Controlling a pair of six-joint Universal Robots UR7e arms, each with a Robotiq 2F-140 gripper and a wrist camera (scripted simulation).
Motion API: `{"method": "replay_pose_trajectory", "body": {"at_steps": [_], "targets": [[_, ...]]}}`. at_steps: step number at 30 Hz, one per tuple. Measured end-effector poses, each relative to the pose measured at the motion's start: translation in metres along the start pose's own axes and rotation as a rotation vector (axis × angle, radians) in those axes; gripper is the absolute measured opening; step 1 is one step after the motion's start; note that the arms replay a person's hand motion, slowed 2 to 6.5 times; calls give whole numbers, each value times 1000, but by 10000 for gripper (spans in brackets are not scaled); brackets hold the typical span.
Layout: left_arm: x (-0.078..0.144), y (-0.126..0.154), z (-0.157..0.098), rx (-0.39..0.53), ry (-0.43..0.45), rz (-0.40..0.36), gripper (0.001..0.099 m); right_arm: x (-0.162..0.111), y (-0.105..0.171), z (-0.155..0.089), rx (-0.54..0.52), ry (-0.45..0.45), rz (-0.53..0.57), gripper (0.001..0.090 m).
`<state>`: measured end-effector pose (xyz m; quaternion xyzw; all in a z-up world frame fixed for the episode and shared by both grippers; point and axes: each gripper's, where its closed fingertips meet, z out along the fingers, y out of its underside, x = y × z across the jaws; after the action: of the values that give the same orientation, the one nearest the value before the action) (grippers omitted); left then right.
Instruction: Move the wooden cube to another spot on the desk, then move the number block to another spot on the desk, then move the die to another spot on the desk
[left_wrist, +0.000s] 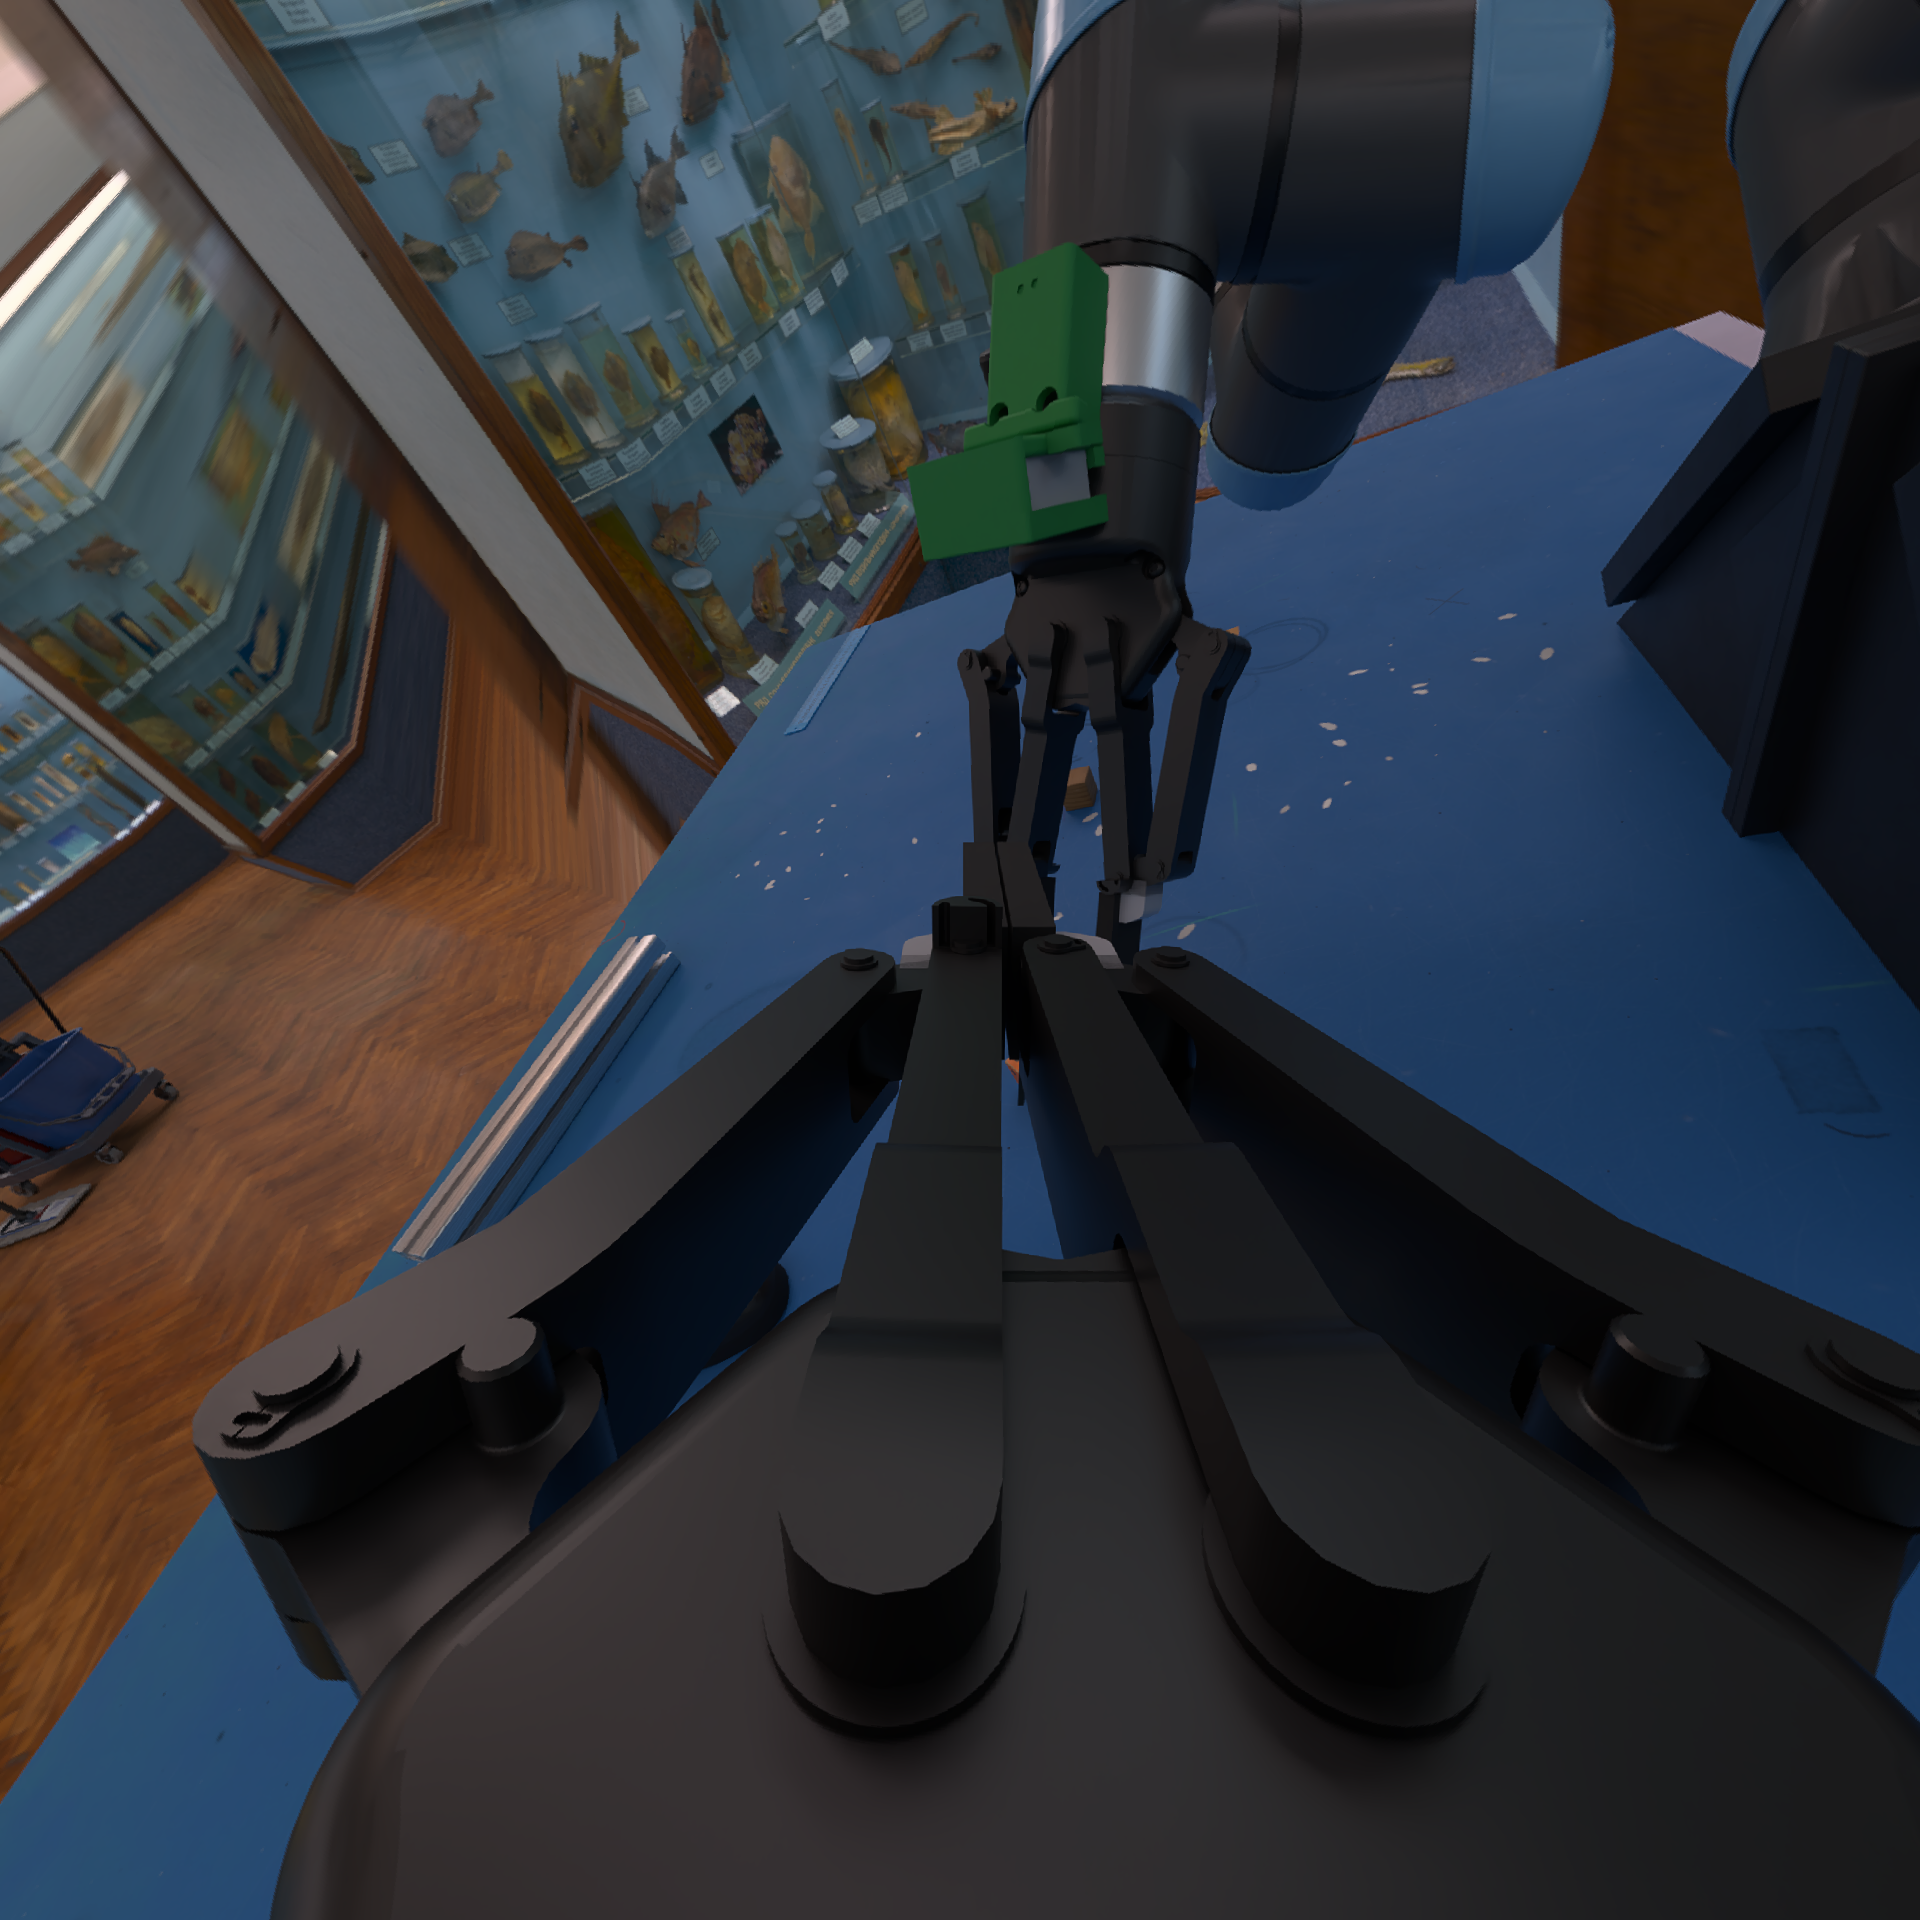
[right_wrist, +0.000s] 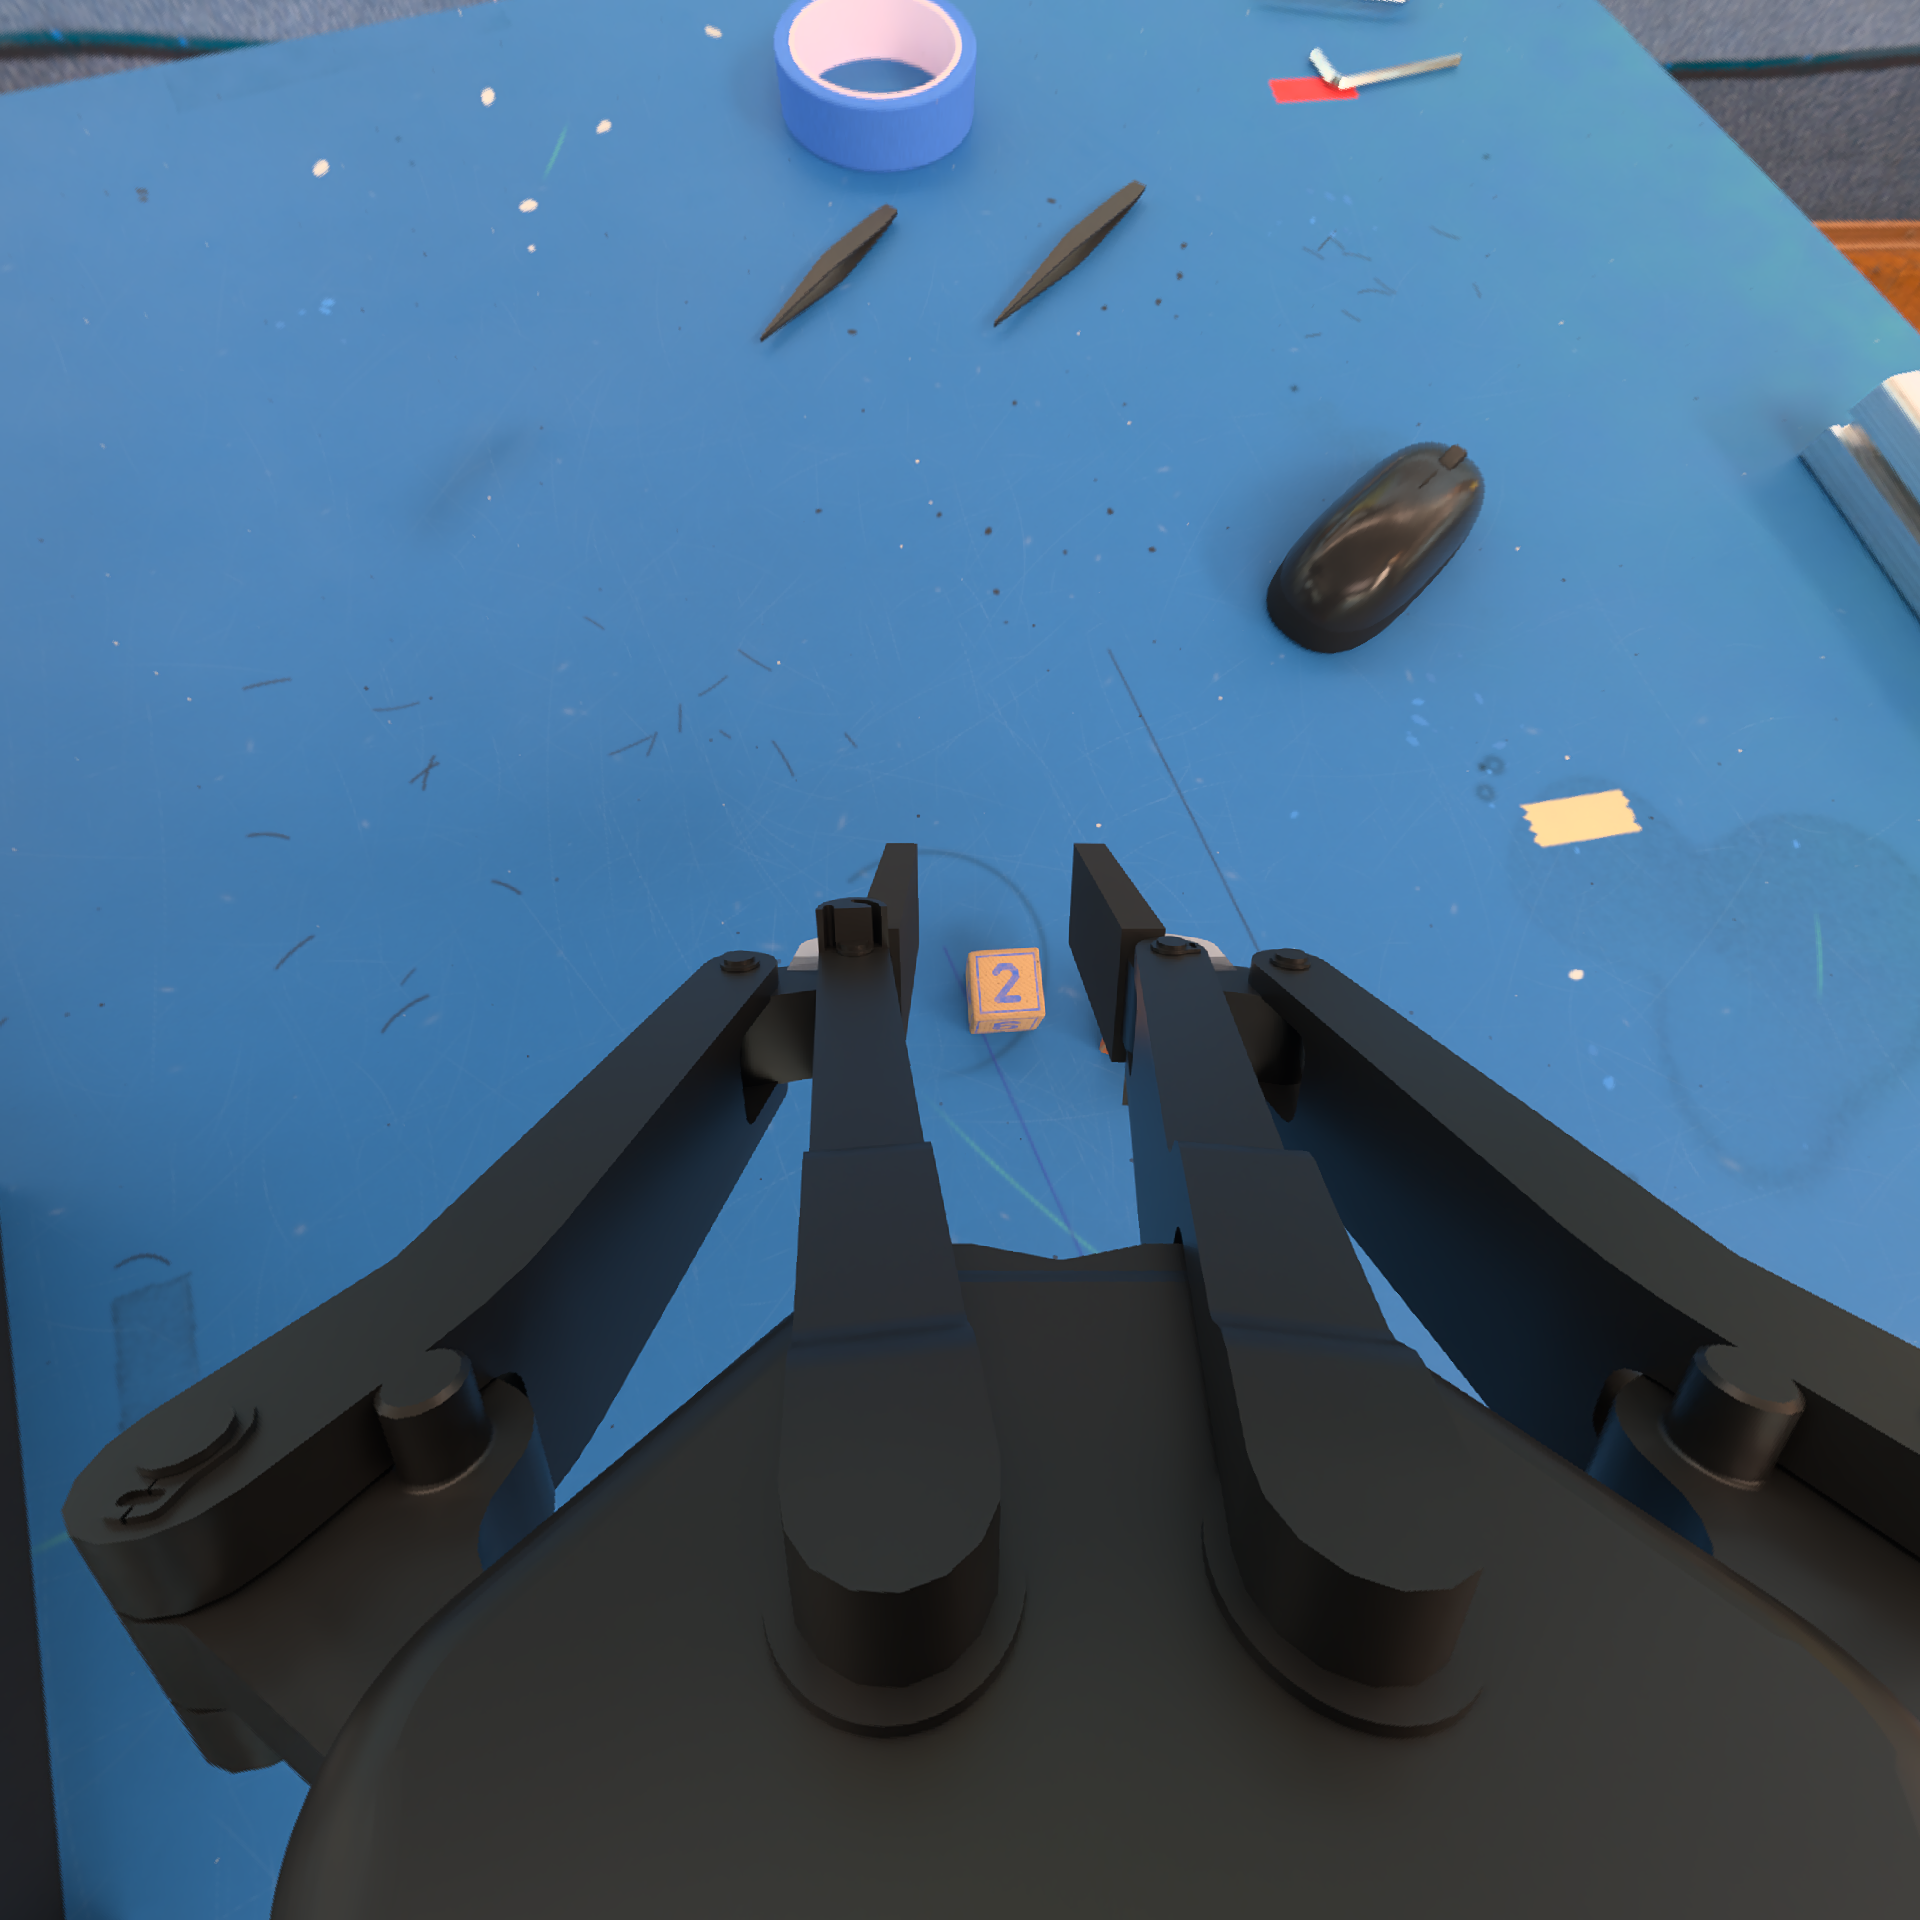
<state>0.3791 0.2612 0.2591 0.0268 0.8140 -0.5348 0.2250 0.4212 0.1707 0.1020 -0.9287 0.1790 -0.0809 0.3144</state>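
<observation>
The number block (right_wrist: 1004, 989), a small tan cube with blue print, sits on the blue desk (right_wrist: 520, 623) between the fingers of my right gripper (right_wrist: 997, 899). That gripper is open and neither finger touches the block. A small orange corner (right_wrist: 1103, 1044) peeks out beside the right finger. In the left wrist view my left gripper (left_wrist: 1006, 935) is shut and empty, low over the desk (left_wrist: 1455, 987). Just beyond it, the right gripper (left_wrist: 1081, 894) points down, and a tan block (left_wrist: 1081, 792) shows behind its fingers. I see no die.
Far on the desk lie a blue tape roll (right_wrist: 876, 83), two black pointed pieces (right_wrist: 831, 270), a black mouse (right_wrist: 1377, 545), a hex key (right_wrist: 1382, 71) and a tan tape strip (right_wrist: 1579, 818). A dark box (left_wrist: 1818, 582) stands right; the desk edge rail (left_wrist: 540, 1091) is left.
</observation>
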Motion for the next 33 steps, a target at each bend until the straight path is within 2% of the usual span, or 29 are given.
{"method": "replay_pose_trajectory", "body": {"at_steps": [16,33], "targets": [[1,0,0,-6,4,5,9,-4,22,29,-136,-5,-77,416],[2,1,1,-9,11,6,9,2,38,45,-234,36,-118,418]]}}
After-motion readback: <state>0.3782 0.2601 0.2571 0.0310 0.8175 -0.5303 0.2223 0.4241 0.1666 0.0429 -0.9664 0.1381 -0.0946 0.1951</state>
